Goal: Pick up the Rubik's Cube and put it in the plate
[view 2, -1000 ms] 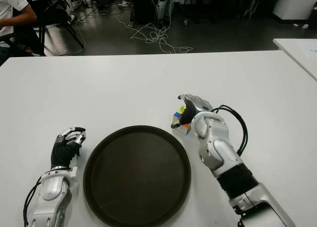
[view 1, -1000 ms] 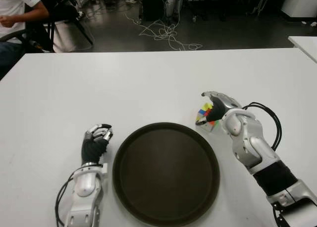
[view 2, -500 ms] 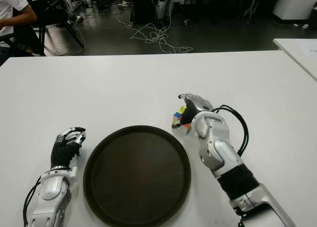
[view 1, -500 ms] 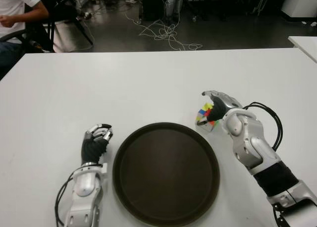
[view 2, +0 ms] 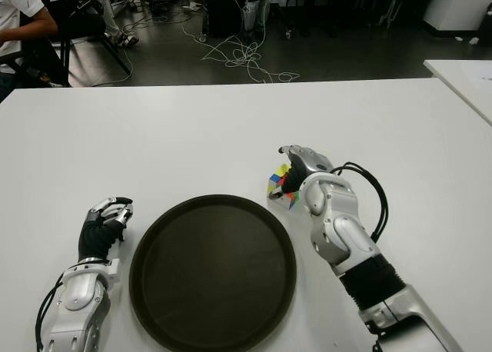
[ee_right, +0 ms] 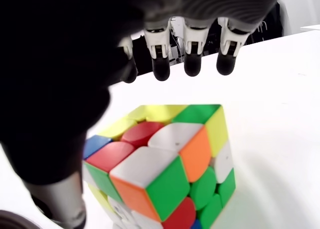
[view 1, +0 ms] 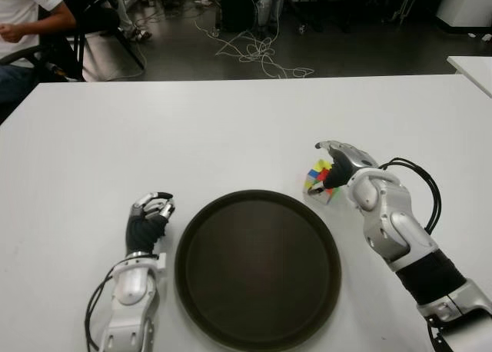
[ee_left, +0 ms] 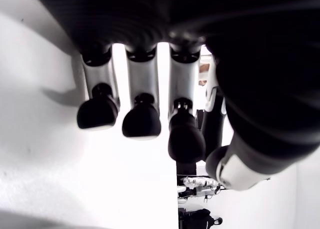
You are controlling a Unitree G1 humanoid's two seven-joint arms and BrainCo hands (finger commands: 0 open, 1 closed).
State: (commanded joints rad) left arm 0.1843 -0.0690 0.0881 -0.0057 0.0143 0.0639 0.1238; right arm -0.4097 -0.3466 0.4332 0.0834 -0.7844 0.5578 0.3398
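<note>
The step in hand looks like the grasp itself, and from where I stand the right hand point(view 1: 338, 161) needs to settle lower before it closes. The Rubik's Cube point(ee_right: 165, 164) sits on the white table point(view 1: 231, 129) just off the plate's right rim, toward the table's right side and about midway between near and far edges. To do this well, I'd want the 4 fingers point(ee_right: 192, 56) dropped down the cube's far face and the thumb point(ee_right: 57, 199) pressed on the near face, squeezing flat sides and not corners, since the smooth plastic could twist out of a diagonal pinch. Then a short lift and a small carry toward the table's centre should clear the rim of the plate point(view 1: 192, 237).

In the right wrist view the fingers are spread and only gently curved, arched over and beyond the cube with a clear gap to its top; the thumb stands just beside a lower corner, and I can't tell if it touches. Nothing is gripped yet.

The left hand point(view 1: 150, 217) shows just beside the plate's left rim, fingers curled in, holding nothing.
</note>
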